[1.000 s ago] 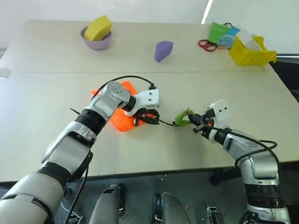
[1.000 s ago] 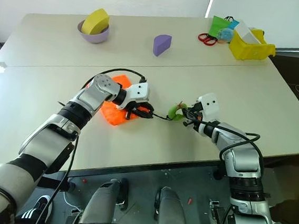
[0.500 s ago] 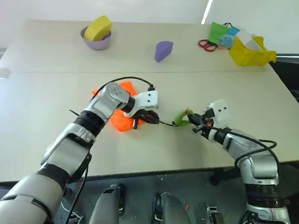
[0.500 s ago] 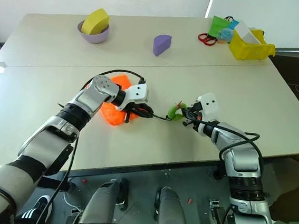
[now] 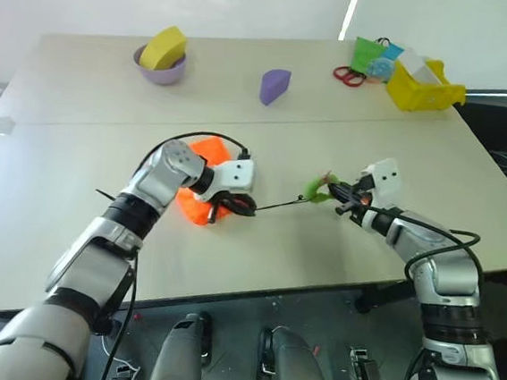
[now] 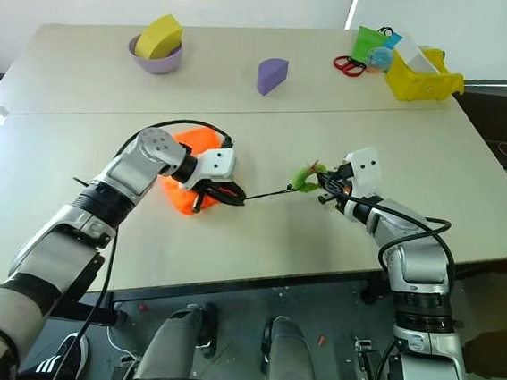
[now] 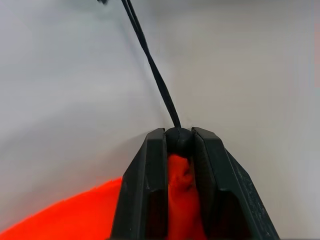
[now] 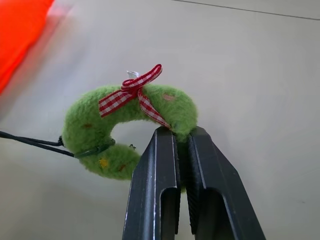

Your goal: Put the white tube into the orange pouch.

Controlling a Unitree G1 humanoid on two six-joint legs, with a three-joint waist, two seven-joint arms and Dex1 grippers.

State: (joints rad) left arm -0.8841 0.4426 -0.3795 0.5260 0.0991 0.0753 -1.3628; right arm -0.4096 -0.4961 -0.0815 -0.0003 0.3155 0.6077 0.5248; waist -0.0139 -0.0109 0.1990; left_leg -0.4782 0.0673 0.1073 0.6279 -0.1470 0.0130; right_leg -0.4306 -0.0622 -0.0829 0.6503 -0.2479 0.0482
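At the near-centre of the table (image 5: pixel 400 159), the orange pouch's (image 5: pixel 200 205) gathered neck is pinched between the fingers of the left gripper (image 7: pixel 178 145), right where the dark cord (image 7: pixel 155 75) comes out. The cord is stretched taut across to the green ring (image 8: pixel 125 127), a fuzzy one with a red checked bow, which is clamped in the pressed-together right gripper (image 8: pixel 181 137). The white tube cannot be made out; a purple bowl (image 5: pixel 162 67), purple block (image 5: pixel 275 86) and yellow bin (image 5: pixel 423 85) are seen far behind.
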